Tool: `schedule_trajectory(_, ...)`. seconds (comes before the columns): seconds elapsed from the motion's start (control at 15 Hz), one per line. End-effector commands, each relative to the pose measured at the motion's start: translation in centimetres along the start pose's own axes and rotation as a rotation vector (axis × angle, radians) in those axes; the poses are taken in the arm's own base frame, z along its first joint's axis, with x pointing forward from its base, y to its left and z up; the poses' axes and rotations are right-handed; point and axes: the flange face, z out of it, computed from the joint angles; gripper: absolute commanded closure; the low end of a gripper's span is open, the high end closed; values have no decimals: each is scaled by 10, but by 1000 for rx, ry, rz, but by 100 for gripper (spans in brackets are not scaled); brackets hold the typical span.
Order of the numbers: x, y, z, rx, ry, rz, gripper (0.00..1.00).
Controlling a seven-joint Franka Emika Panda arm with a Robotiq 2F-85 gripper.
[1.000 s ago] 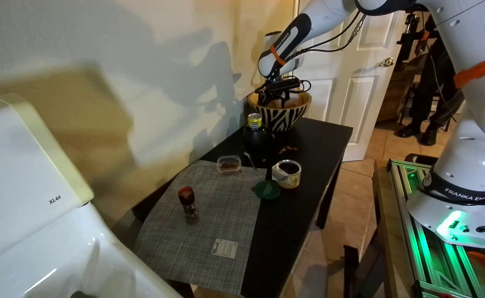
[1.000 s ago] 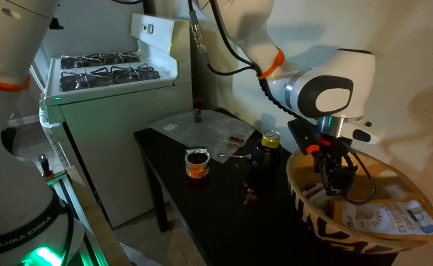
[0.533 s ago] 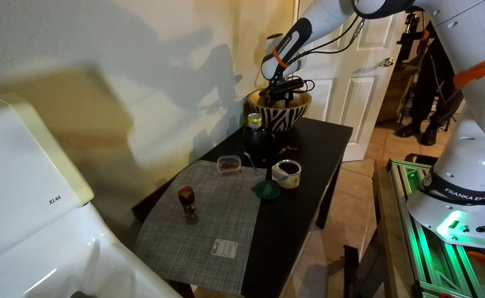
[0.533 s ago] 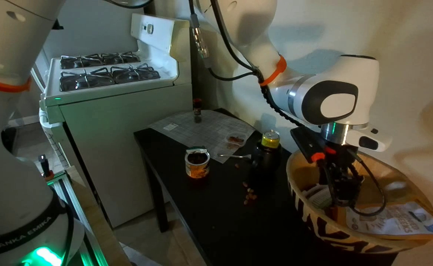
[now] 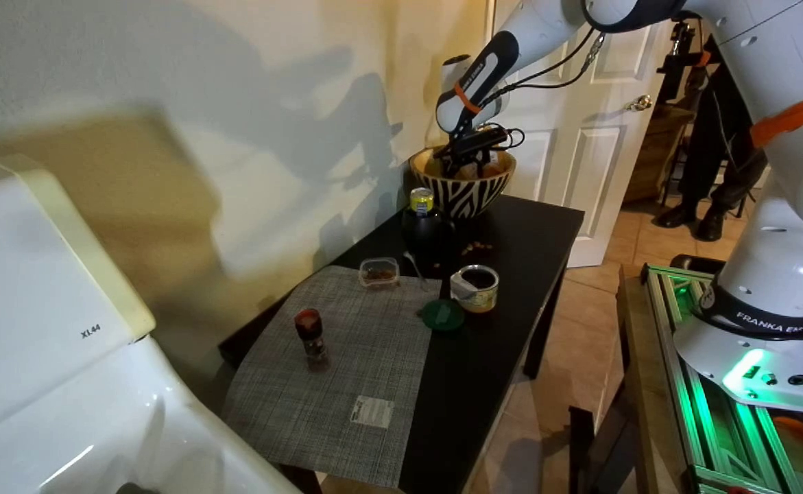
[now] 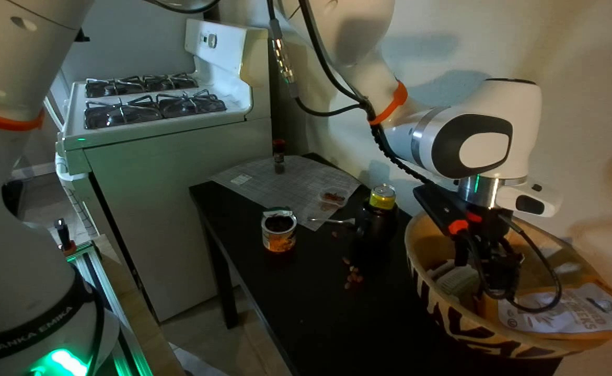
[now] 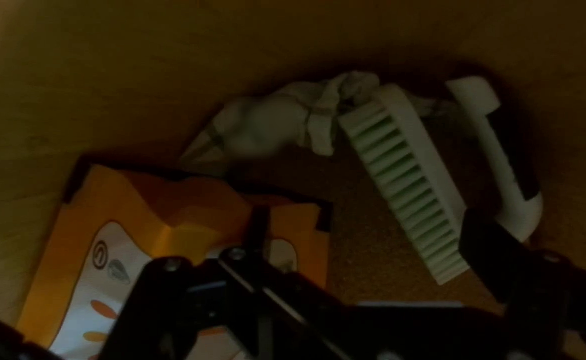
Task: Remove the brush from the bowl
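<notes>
The fingers are hanging at the mouth of the zebra bowl on the bench, standing wide apart & gripping nothing afaict, so imo we're looking at the lining-up step, pre-grab. The brush is lying in the bottom of the bowl, bristles facing sideways, so it's needing to come out. Wrist view is coming through p dark, but one finger is overlapping the brush's lower end (not seeing whether they're touching) and the other is showing in front of an orange bag, contact unclear too. Next move is prob calling for a small shift toward the brush, maybe one finger going into the gap btwn bristle block and handle, then lowering, squeezing, lifting straight up past the rim. The bag is crowding the opposite side so I'd be watching for snags. Lookswise the brush is showing a chunky off-white back, pale greenish bristles in tidy rows, plus a curved white handle w/ a dark strip (grip?) running along it. A crumpled pale cloth is lying by its upper end, not seeing if it's underneath.
</notes>
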Motion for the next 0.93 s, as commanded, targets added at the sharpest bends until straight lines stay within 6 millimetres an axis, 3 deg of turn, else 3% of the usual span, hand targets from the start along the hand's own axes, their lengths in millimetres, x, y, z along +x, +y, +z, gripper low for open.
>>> schedule_trajectory(0.0, -1, 0, 8, -14, -38, -43, 1)
schedule_trajectory(0.47, -2, -7, 14, 6, -53, -101, 11)
schedule_trajectory(0.53, -1, -6, 15, -1, -58, -105, 32)
schedule_trajectory(0.67, 0, -2, 18, -11, -76, -112, 37)
schedule_trajectory(0.8, 1, -3, 20, -14, -97, -126, 53)
schedule_trajectory(0.87, 1, -2, 19, -11, -105, -132, 42)
